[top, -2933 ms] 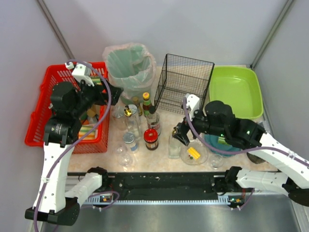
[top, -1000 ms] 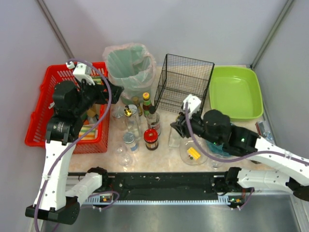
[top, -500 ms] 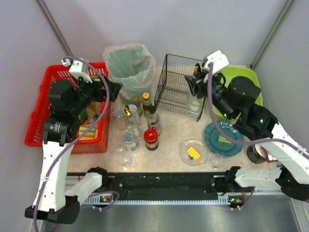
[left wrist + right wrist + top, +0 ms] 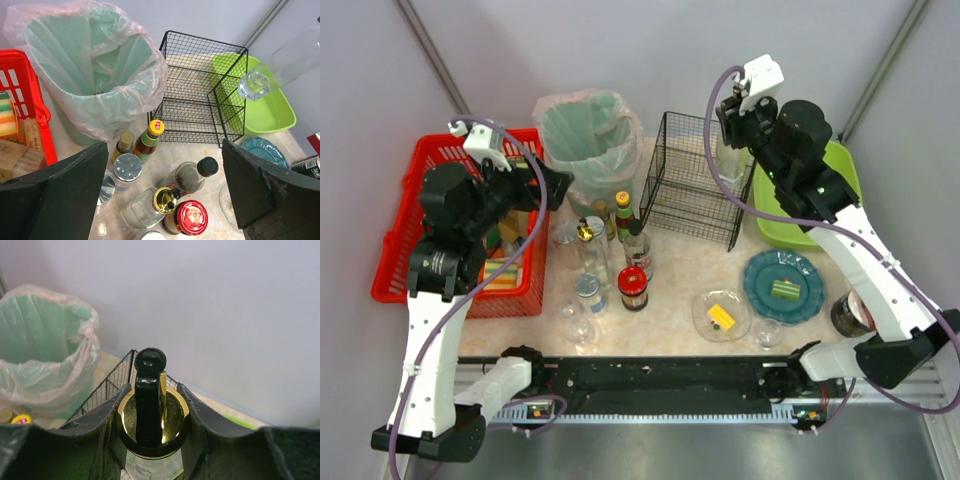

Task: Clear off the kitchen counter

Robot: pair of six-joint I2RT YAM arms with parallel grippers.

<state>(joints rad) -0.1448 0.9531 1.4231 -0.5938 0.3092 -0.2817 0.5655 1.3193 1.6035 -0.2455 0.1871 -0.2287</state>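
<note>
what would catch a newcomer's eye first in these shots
The right pincer is raised high at the back, clamped on a clear glass bottle with a gold collar and black spout, near the right edge of the black wire basket. Below, a crowd of bottles and jars stands on the counter, beside a green bin lined with plastic.

**Figure: Twin white-and-black arms bolted to the rail [image 4: 650,385].**
Above the rail, the left arm [image 4: 428,340] and right arm [image 4: 885,285] have white links, black joints, purple cables [image 4: 538,215] and white wrist cameras [image 4: 485,143]. The left tool [image 4: 165,145] and right tool [image 4: 152,412] have matte black fingers.
</note>
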